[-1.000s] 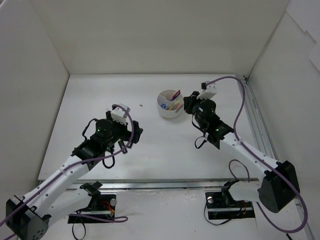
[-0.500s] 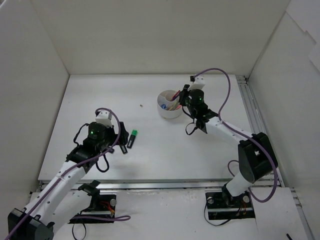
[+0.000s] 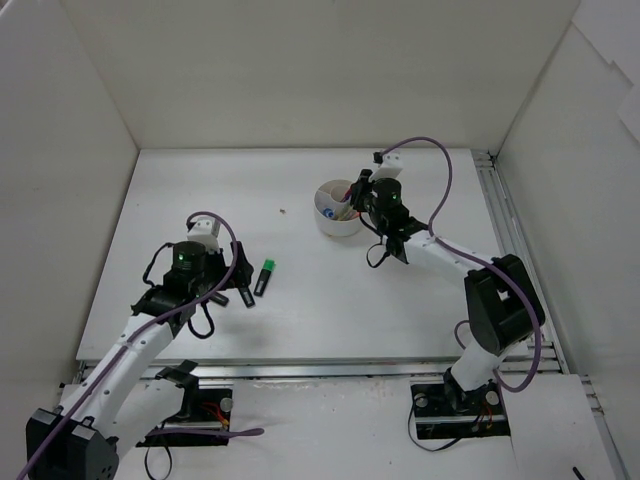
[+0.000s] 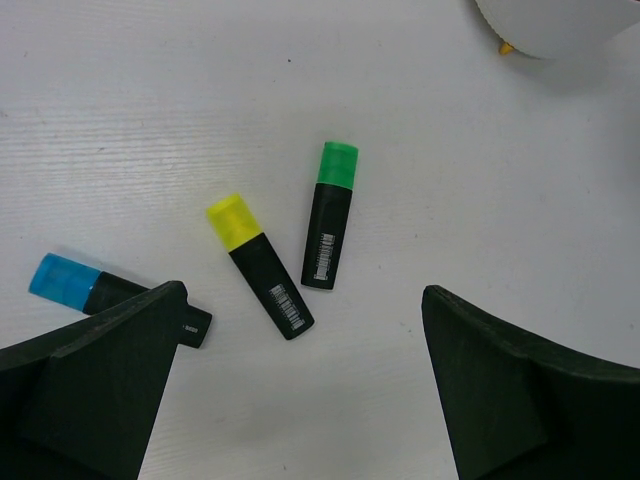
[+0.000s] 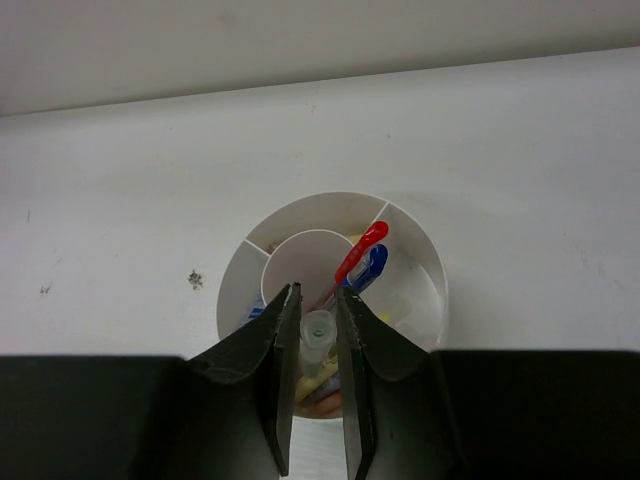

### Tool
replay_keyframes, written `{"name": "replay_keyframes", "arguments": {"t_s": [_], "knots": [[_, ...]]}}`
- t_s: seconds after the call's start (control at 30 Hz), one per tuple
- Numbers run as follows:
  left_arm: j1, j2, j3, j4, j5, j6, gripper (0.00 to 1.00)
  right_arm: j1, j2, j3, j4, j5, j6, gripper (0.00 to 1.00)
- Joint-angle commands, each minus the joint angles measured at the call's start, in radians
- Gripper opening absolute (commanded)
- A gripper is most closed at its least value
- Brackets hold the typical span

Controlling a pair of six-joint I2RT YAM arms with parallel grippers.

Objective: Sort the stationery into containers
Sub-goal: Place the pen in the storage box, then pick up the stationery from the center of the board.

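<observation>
Our left gripper (image 4: 300,295) hangs with its jaws spread wide, empty, over the table (image 4: 150,100), where the green-capped highlighter (image 4: 329,215) and the yellow-capped highlighter (image 4: 260,265) lie just beside each other between the fingers, and the blue-capped highlighter (image 4: 85,285) lies half hidden by one finger. Our right gripper (image 5: 316,292) sits above the white tub (image 5: 300,215), its jaws barely open above a clear tube (image 5: 318,335) standing upright in the tub's near part. We see a red pen (image 5: 360,250) and a blue pen (image 5: 368,268) leaning inside the tub.

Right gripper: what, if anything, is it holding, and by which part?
The right gripper is holding nothing.
</observation>
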Motion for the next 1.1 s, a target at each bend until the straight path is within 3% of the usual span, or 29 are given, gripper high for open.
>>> {"name": "replay_keyframes", "arguments": {"t_s": [0.0, 0.13, 0.2, 0.37, 0.67, 0.77, 0.87, 0.9, 1.07], "knots": [[0.019, 0.022, 0.041, 0.025, 0.032, -0.007, 1.00, 0.016, -0.015, 0.016, 0.094, 0.011, 0.003, 0.19], [0.029, 0.052, 0.053, -0.003, 0.031, -0.033, 1.00, 0.017, -0.038, 0.003, 0.092, -0.009, 0.000, 0.35], [0.029, 0.065, 0.061, -0.026, 0.026, -0.052, 1.00, 0.020, -0.055, 0.002, 0.089, -0.013, -0.005, 0.49], [0.029, 0.091, 0.062, -0.055, 0.021, -0.098, 1.00, 0.018, -0.122, -0.017, 0.065, -0.025, -0.012, 0.61], [0.029, 0.111, 0.030, -0.056, 0.017, -0.177, 1.00, 0.023, -0.273, -0.098, -0.017, -0.032, -0.031, 0.67], [0.029, 0.121, 0.024, -0.088, -0.046, -0.219, 1.00, 0.024, -0.331, -0.133, -0.047, -0.045, -0.020, 0.70], [0.029, 0.164, 0.036, -0.119, -0.081, -0.270, 1.00, 0.027, -0.395, -0.170, -0.104, -0.050, -0.003, 0.77], [0.029, 0.177, 0.041, -0.112, -0.081, -0.286, 1.00, 0.035, -0.429, -0.181, -0.130, -0.052, -0.002, 0.98], [0.029, 0.278, 0.035, -0.043, -0.107, -0.346, 0.99, 0.067, -0.514, -0.234, -0.237, 0.002, 0.003, 0.98]]}}
